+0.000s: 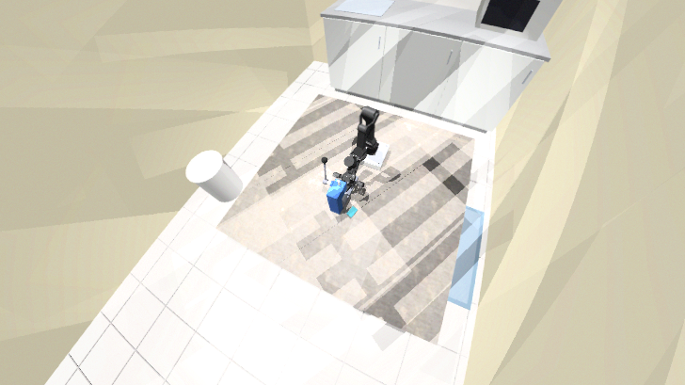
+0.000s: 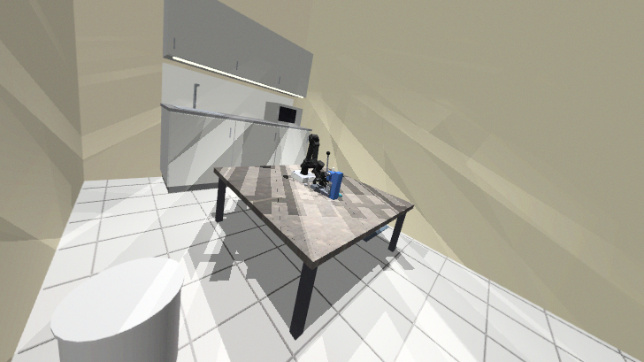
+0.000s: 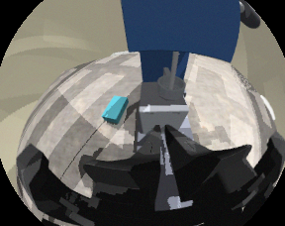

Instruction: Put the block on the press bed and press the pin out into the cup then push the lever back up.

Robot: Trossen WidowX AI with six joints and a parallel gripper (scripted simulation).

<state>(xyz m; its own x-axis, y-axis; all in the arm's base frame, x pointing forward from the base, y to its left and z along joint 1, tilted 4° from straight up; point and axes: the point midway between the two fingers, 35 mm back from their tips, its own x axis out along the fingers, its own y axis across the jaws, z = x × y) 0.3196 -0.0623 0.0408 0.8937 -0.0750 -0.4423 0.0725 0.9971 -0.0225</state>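
The blue press (image 1: pixel 336 197) (image 2: pixel 335 184) (image 3: pixel 180 30) stands on the table near the arm. Its lever is upright, with a black knob (image 1: pixel 324 159) (image 2: pixel 328 153) (image 3: pixel 249 15). In the wrist view the grey punch (image 3: pixel 172 74) comes down from the blue body. The grey block (image 3: pixel 160 116) sits right below the punch, at the press bed. My gripper (image 3: pixel 161 128) (image 1: pixel 354 189) is shut on the block's near side. The pin is hidden. A small teal piece (image 3: pixel 115 109) (image 1: pixel 351 212) lies on the table left of the block.
The patterned table (image 1: pixel 404 259) (image 2: pixel 309 224) stands on a white tiled floor. A white cylinder (image 1: pixel 213 175) (image 2: pixel 118 310) stands on the floor beside it. Kitchen cabinets (image 1: pixel 429 56) with a microwave (image 1: pixel 516 4) line the far wall. A light blue bin (image 1: pixel 467 259) sits by the table's right edge.
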